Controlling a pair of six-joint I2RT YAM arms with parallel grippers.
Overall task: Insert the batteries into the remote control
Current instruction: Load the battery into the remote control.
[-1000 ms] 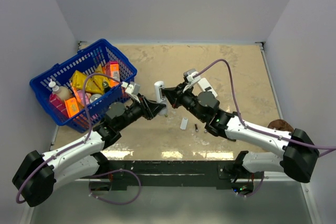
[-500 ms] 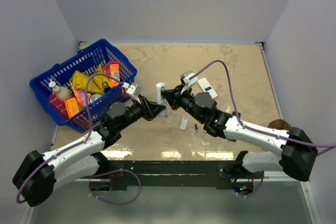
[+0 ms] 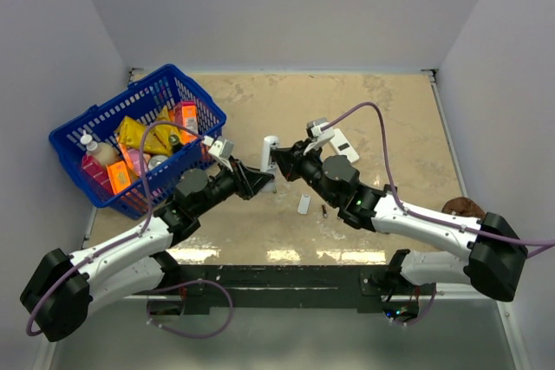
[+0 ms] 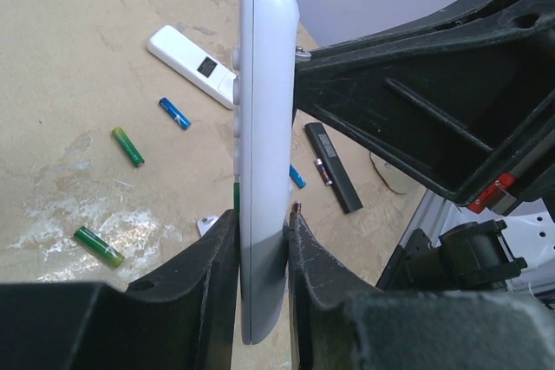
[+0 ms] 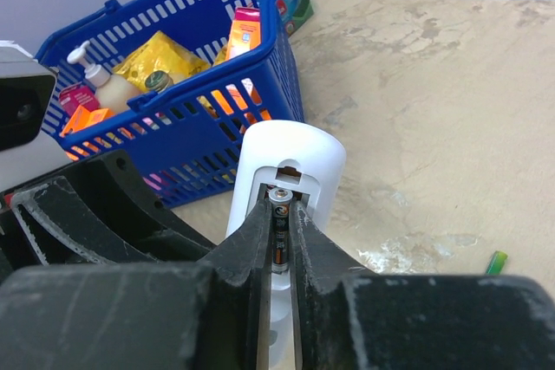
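Observation:
My left gripper (image 3: 263,179) is shut on the lower end of the slim white remote control (image 3: 270,151) and holds it upright above the table; the left wrist view (image 4: 263,223) shows it edge-on (image 4: 264,110). My right gripper (image 3: 282,160) is shut on a dark battery (image 5: 278,236) and holds it against the remote's open battery bay (image 5: 290,171). The right wrist view shows its jaws (image 5: 277,214) tight on the battery. Loose batteries lie on the table: blue (image 4: 174,113), yellow-green (image 4: 127,146), green (image 4: 98,246), blue (image 4: 297,177).
A blue basket (image 3: 78,132) of packets and bottles stands at the left. A wider white remote with a dark window (image 3: 340,140) and a black remote (image 4: 333,166) lie on the table. A small white cover piece (image 3: 303,204) lies near the front.
My right gripper swung a little left, then back right, staying at the remote's top end. The remote in my left gripper shifted slightly right.

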